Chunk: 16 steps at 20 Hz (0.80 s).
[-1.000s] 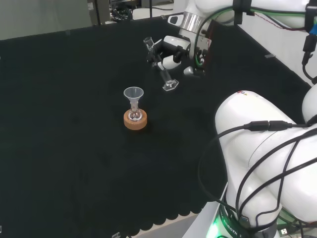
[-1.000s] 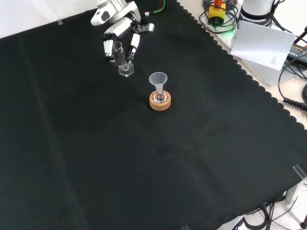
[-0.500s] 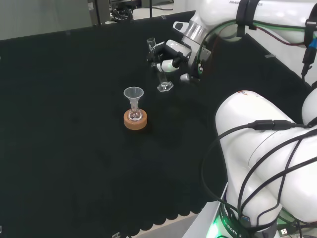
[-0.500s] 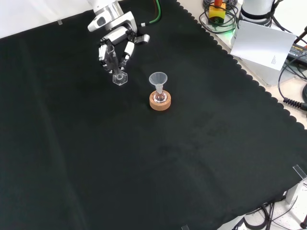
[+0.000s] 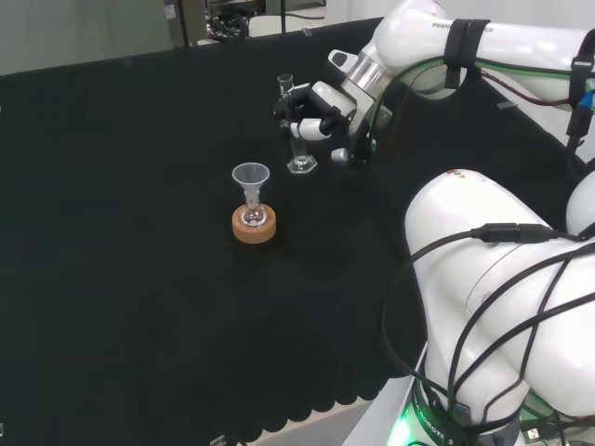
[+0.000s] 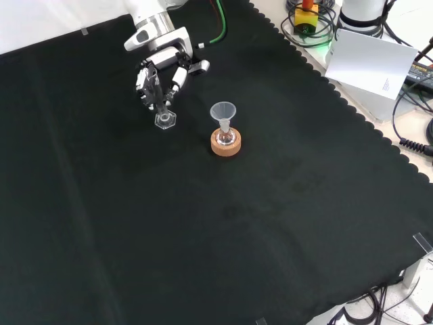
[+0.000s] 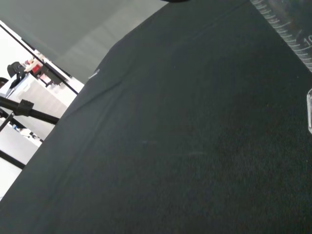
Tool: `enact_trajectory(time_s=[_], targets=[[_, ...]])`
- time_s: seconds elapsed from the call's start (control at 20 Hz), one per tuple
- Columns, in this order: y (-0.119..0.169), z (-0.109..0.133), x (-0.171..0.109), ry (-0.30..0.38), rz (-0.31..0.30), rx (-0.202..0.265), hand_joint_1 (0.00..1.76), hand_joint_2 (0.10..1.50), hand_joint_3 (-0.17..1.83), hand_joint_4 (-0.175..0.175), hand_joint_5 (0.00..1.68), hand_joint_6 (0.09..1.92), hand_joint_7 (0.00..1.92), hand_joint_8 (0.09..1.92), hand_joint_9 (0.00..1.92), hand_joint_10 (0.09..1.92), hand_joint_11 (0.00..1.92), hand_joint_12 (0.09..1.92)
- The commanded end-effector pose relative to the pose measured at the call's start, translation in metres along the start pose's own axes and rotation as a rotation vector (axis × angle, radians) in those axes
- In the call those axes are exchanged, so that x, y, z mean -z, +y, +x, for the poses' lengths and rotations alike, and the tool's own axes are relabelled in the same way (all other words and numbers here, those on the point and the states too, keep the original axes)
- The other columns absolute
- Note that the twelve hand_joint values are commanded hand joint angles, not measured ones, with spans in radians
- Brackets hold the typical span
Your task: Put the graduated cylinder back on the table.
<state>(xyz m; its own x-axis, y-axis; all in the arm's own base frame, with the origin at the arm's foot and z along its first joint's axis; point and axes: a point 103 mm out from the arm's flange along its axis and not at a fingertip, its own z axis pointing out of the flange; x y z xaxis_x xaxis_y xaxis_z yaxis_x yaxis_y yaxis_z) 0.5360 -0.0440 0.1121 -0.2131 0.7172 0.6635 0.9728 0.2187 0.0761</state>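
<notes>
Currently the hand [image 6: 159, 73] has its fingers curled round the mid-stem of the graduated cylinder [image 6: 162, 108], likely to keep it upright for set-down. Cylinder stands near vertical, hexagonal foot at or just above the bench [image 6: 270, 223] cloth; contact cannot be told. Clear, slim tube, printed scale marks. In front view, funnel [image 6: 223, 112] in a flask on a cork ring [image 6: 225, 143] sits near, to its right.

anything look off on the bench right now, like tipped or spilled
Nothing stands out. The graduated cylinder is roughly upright in the hand, its base at or near the black cloth. The funnel sits upright in a small flask on the cork ring. No spill shows.
</notes>
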Motion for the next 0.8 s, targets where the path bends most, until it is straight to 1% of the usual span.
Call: enact_trajectory(time_s=[0.05,0.45,0.8], targets=[[-0.002,-0.006,-0.008,0.014,-0.047,-0.007,1.34,1.2,0.01,-0.086,0.88,0.82,0.81,1.31,1.15,0.47,0.99,0.86],[-0.004,-0.015,-0.017,0.03,-0.087,-0.021,1.34,1.2,0.01,-0.085,0.87,0.83,0.8,1.32,1.14,0.47,0.98,0.86],[-0.004,-0.02,-0.021,0.046,-0.096,-0.028,1.33,1.21,0.01,-0.083,0.87,0.84,0.78,1.35,1.12,0.47,0.96,0.87]])
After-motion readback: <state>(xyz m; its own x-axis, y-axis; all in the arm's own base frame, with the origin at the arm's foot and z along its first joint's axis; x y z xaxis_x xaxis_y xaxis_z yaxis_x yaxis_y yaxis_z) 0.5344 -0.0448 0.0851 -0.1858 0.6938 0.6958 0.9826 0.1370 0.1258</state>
